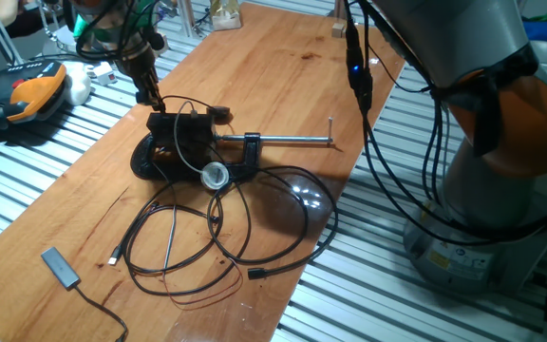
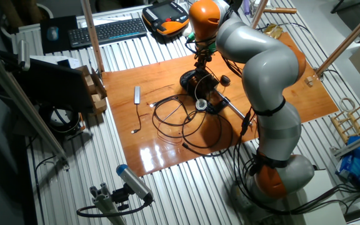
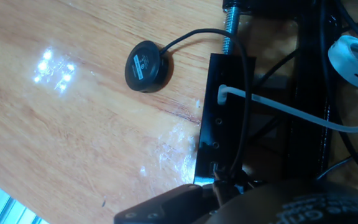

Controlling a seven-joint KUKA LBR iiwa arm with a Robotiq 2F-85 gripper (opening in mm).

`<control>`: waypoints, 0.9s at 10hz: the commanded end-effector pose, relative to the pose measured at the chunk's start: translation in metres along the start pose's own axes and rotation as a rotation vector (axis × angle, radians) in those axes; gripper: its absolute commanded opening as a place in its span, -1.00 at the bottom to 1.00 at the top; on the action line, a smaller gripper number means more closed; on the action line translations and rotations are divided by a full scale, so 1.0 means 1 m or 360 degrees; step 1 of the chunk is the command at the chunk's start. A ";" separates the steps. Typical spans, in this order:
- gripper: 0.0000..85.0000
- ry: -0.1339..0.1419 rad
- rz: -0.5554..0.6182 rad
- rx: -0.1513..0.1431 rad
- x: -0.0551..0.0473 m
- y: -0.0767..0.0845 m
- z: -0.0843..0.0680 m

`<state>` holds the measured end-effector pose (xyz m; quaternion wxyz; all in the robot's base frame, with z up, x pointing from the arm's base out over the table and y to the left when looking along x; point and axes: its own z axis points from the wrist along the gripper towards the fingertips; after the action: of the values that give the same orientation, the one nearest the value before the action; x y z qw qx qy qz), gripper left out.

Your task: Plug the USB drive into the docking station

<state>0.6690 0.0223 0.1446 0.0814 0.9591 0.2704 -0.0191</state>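
The docking station (image 1: 180,128) is a small black box with cables, clamped near the far left of the wooden board; it also shows in the other fixed view (image 2: 203,83). In the hand view the docking station (image 3: 219,118) has a white cable plugged into its side. My gripper (image 1: 150,98) stands just above its far end, fingers close together. In the hand view my gripper (image 3: 219,186) is shut on a tiny black stub, the plug of the round black puck's cable, whose tip sits at the box's end face. Whether it is seated I cannot tell.
A black G-clamp (image 1: 247,150) with a long steel screw (image 1: 292,142) holds the box. Black cable loops (image 1: 216,228) and a white round connector (image 1: 215,175) lie in front. A flat dongle (image 1: 60,266) lies at the near left. A round black puck (image 3: 148,66) lies beside the box.
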 end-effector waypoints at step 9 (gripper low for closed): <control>-1.00 -0.0003 0.0080 0.0016 0.000 0.000 0.000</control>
<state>0.6695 0.0217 0.1449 0.0795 0.9665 0.2432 -0.0206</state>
